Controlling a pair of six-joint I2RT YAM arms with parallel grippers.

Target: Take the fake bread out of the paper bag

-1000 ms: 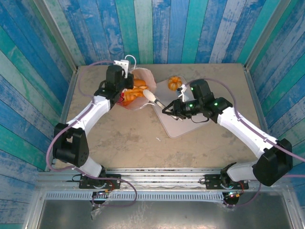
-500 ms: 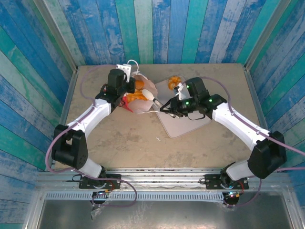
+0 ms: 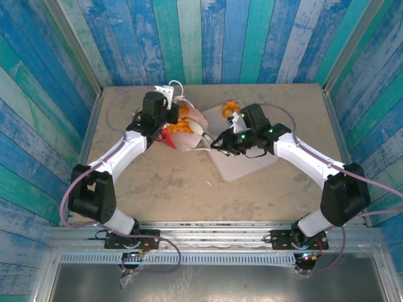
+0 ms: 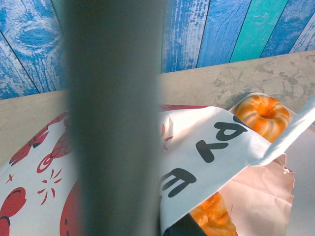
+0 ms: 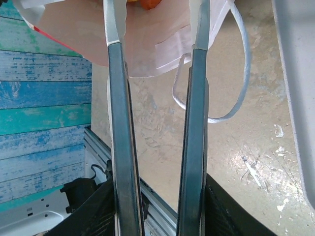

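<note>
1. Left arm (image 3: pixel 126 148): stretched forward, elbow bent, left gripper (image 3: pixel 165 126) clamped on the paper bag (image 3: pixel 191 137) rim.
2. Right arm (image 3: pixel 302 157): reaching left across the pink tray (image 3: pixel 242 165). The right gripper (image 3: pixel 209 137) has its fingers parted at the bag mouth with the tips hidden, so its grip is undetermined.
3. Fake bread (image 3: pixel 183 126): inside the bag, with one piece (image 3: pixel 230 108) on the tray.

Creased matt paper bag (image 4: pixel 211 142), glossy fake bread (image 4: pixel 263 115) (plastic-looking), rough mottled table (image 3: pixel 176 189)

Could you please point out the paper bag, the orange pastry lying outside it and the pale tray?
paper bag (image 4: pixel 216 147): left wrist view, on its white panel with black lettering.
orange pastry (image 4: pixel 258 124): left wrist view, on its striped near side.
pale tray (image 3: pixel 239 167): top external view, on its bare near corner.
</note>
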